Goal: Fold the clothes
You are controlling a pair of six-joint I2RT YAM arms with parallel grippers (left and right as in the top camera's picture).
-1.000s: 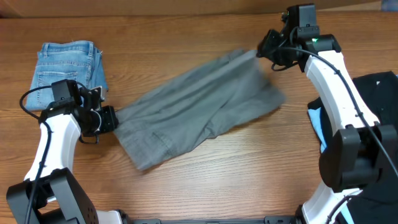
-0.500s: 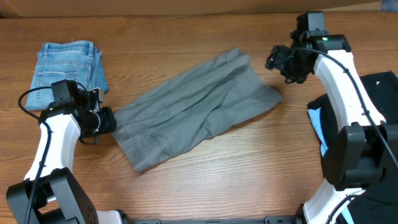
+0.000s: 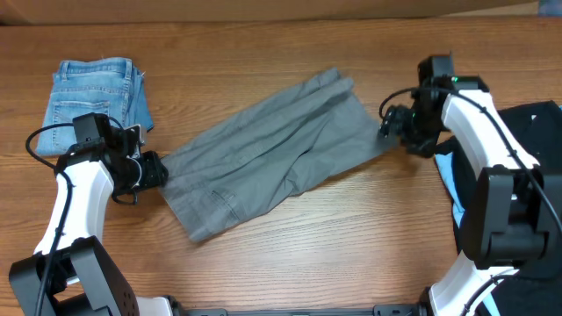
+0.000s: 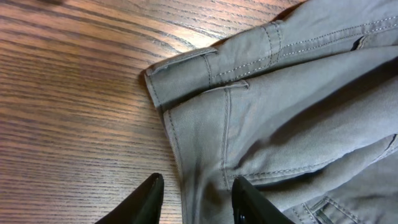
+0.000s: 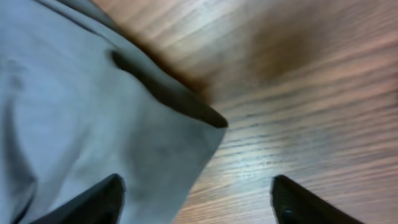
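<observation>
Grey-khaki shorts [image 3: 272,162] lie flat mid-table, slanted, with the waistband end toward the left arm and the leg hems toward the right arm. Folded blue denim shorts [image 3: 95,92] sit at the far left, apart from them. The left gripper [image 4: 196,199] is low at the waistband corner with its fingers apart, one over bare wooden table [image 3: 351,237] and one over cloth, nothing pinched. The right gripper [image 5: 199,205] is just beside the leg hem corner, fingers spread wide, holding nothing. Black fabric [image 3: 537,123] lies at the right edge.
</observation>
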